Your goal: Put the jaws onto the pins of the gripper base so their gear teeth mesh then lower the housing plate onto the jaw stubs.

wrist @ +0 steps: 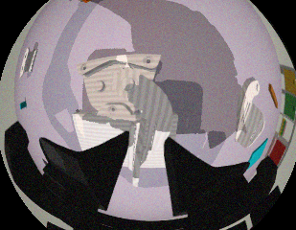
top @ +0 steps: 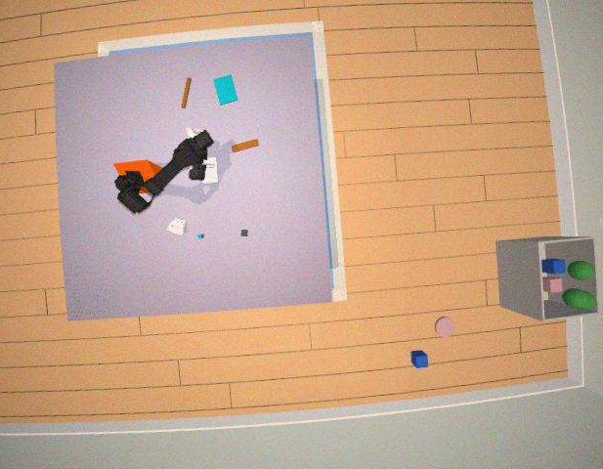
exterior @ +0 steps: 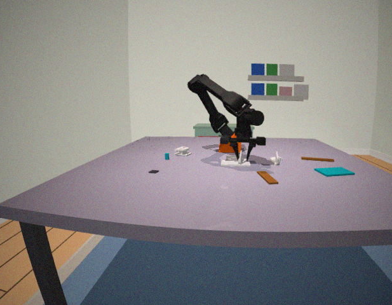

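Over the gripper base (top: 210, 171) (exterior: 229, 162) (wrist: 109, 88) on the bench (top: 271, 212) (exterior: 189, 197) (wrist: 114, 201), the pincer (top: 202, 160) (exterior: 243, 159) (wrist: 148, 138) is clamped on one white jaw (exterior: 241, 158) (wrist: 152, 107). The other jaw (top: 192, 132) (exterior: 276, 159) (wrist: 251, 115) lies beside the pincer, apart from it. The housing plate (top: 176, 226) (exterior: 182, 150) (wrist: 29, 60) rests farther, on the opposite side.

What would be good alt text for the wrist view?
End effector gripping a white jaw over the white base, another jaw lying to the right. Beyond that, part of a teal slab shows.
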